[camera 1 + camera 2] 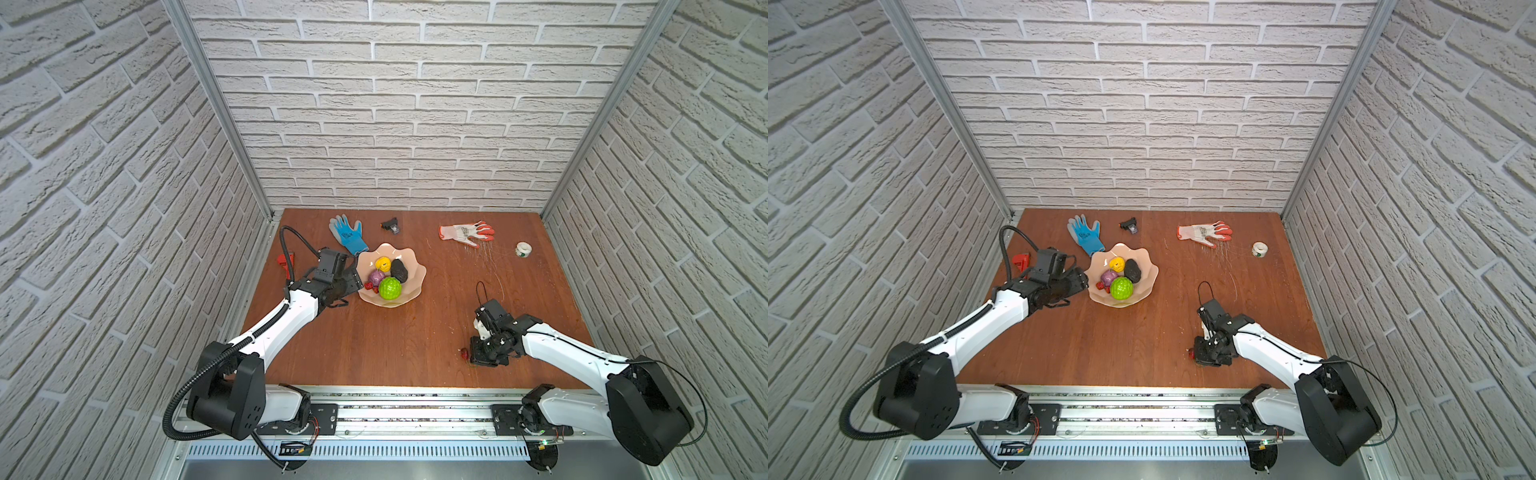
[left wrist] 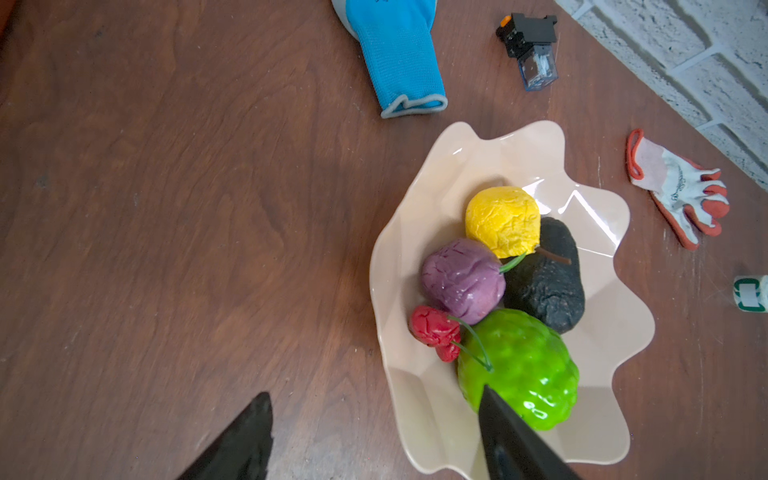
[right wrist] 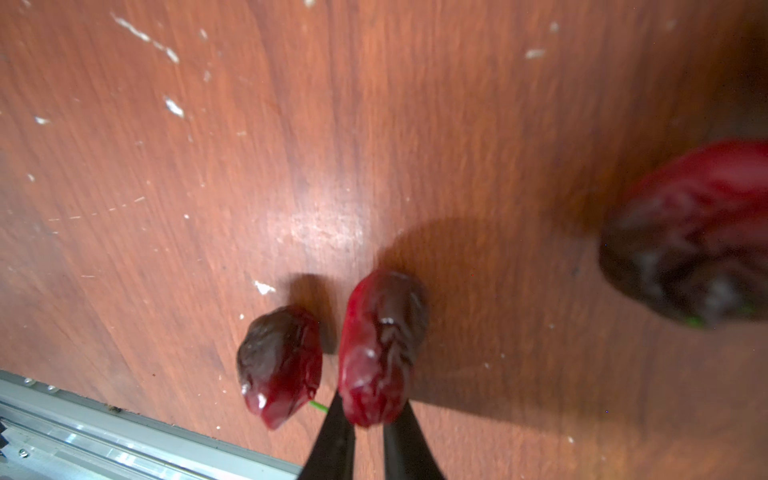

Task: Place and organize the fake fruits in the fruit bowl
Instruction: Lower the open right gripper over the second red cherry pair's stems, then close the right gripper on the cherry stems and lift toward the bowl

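Clamps red cherry (image 3: 380, 353) in narrow right pincer (image 3: 371, 415), second cherry (image 3: 280, 365) just beside it; holds left pincer (image 2: 374, 392) wide over fruit bowl (image 2: 399, 386) rim.

1 outer cherry (image 3: 698, 237) blurred, cut off at the edge — red tool (image 1: 284, 261) half-hidden behind the left arm (image 1: 291, 311).

My left fingers (image 2: 245, 440) are matte black wedges that taper to blunt points. My right fingers (image 3: 332, 444) are the same black, narrow and blade-like. Behind each pair sits a boxy black wrist block (image 1: 330, 266). Further back from the fingers my forearms (image 1: 286, 320) wear smooth white shells. These end in big rounded black joint housings (image 1: 232, 399) dotted with small holes. A ribbed black hose (image 1: 168, 415) trails back from my left fingers, and a thin black cable (image 1: 477, 291) loops behind my right ones.
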Tool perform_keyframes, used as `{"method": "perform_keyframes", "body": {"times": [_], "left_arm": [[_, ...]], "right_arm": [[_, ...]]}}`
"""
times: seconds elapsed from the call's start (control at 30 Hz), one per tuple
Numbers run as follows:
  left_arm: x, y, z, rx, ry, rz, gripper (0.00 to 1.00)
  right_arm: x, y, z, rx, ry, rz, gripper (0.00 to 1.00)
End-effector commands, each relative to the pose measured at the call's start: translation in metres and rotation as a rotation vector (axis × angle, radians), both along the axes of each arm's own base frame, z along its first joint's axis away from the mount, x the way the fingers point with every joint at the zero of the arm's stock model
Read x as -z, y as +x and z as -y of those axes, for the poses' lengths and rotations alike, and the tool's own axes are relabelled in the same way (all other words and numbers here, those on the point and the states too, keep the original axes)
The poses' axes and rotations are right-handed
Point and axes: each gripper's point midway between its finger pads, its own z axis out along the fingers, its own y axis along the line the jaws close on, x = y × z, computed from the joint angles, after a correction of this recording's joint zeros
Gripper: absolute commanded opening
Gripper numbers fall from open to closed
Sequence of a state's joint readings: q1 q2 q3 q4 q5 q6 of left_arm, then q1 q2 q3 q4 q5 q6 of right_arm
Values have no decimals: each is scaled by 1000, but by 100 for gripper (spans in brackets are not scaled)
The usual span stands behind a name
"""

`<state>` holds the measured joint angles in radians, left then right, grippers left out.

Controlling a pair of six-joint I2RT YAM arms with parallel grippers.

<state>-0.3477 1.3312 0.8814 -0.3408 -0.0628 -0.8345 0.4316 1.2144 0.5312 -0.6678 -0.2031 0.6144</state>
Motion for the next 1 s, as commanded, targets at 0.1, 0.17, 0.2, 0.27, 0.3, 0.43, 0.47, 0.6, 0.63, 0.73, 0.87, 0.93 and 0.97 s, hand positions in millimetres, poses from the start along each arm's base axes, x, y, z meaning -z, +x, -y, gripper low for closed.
{"method": "perform_keyframes", "body": {"times": [0.1, 0.17, 0.2, 0.27, 0.3, 0.43, 0.47, 0.6, 0.63, 0.73, 0.87, 0.93, 0.97], "left_arm": [[-7, 0, -6, -17, 2, 24, 78], [-8, -1, -6, -16, 2, 28, 78], [-8, -1, -6, -16, 3, 27, 78], [-8, -2, -8, -18, 7, 27, 78], [-9, -2, -8, -19, 7, 29, 78], [-10, -2, -9, -22, 7, 33, 78], [-9, -2, -9, -23, 7, 32, 78], [-9, -4, -10, -24, 10, 28, 78], [-9, -4, -11, -25, 10, 28, 78], [-9, -6, -13, -32, 8, 27, 78], [-10, -9, -17, -42, 5, 29, 78], [-8, -12, -18, -44, 7, 22, 78], [-9, -12, -20, -49, 10, 21, 77]], "right_arm": [[-1, 3, 0, -19, -1, 9, 5], [-6, 6, -1, -30, -1, 19, 6], [-8, 7, -1, -34, -2, 24, 6], [-15, 11, -2, -41, 2, 44, 6], [-18, 12, -3, -44, 5, 52, 6], [-37, 22, -7, -57, 17, 94, 6], [-42, 25, -8, -62, 22, 103, 6], [-62, 37, -15, -82, 38, 139, 6], [-66, 40, -17, -88, 45, 145, 6], [-80, 50, -25, -93, 74, 167, 6], [-104, 69, -39, -108, 122, 212, 6], [-114, 80, -48, -122, 146, 235, 6], [-120, 88, -54, -128, 164, 249, 6]]}}
